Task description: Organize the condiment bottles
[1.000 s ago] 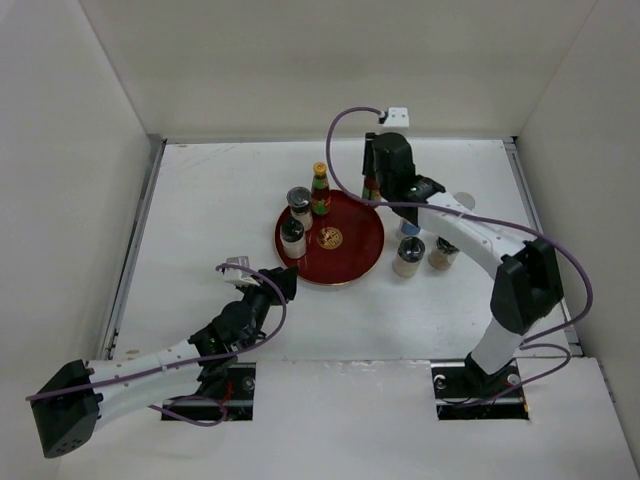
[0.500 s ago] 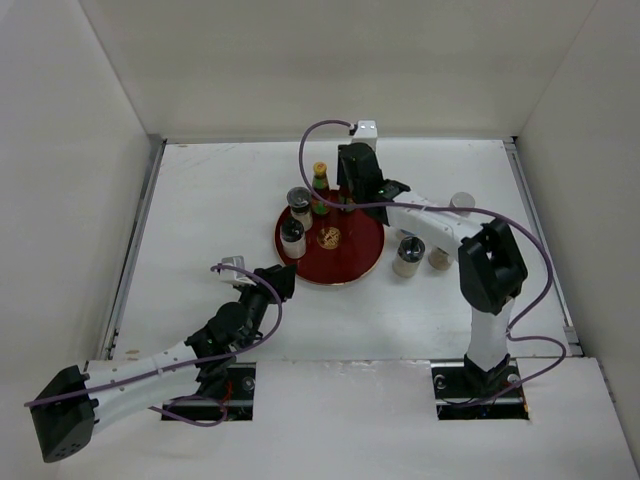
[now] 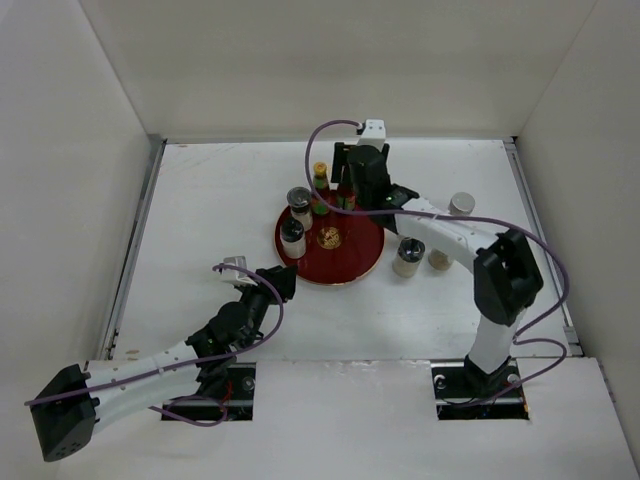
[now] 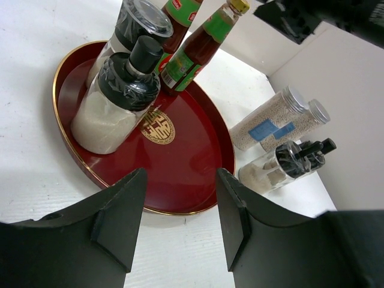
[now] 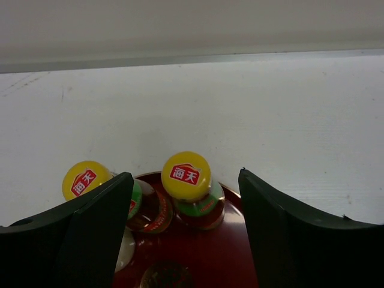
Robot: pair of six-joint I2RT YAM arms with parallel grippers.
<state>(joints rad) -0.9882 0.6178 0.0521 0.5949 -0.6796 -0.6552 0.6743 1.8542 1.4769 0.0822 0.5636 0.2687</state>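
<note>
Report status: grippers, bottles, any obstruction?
Left gripper open, empty, near red tray. Right gripper open over yellow-capped sauce bottle on tray. Four bottles on tray, four bottles right of it. No obstruction seen.

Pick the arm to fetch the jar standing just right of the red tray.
Right. The jar stands beside the right arm, past the red tray's right edge; the left gripper sits across the tray.

Condiment bottles: I count four on the tray and four off it.
Two upright yellow-capped sauce bottles (image 5: 186, 175) and two dark-lidded jars (image 4: 123, 99) stand on the red tray (image 4: 192, 174); two silver-topped cylinders (image 4: 267, 123) and two black-topped jars (image 4: 282, 167) stand beside it.
</note>
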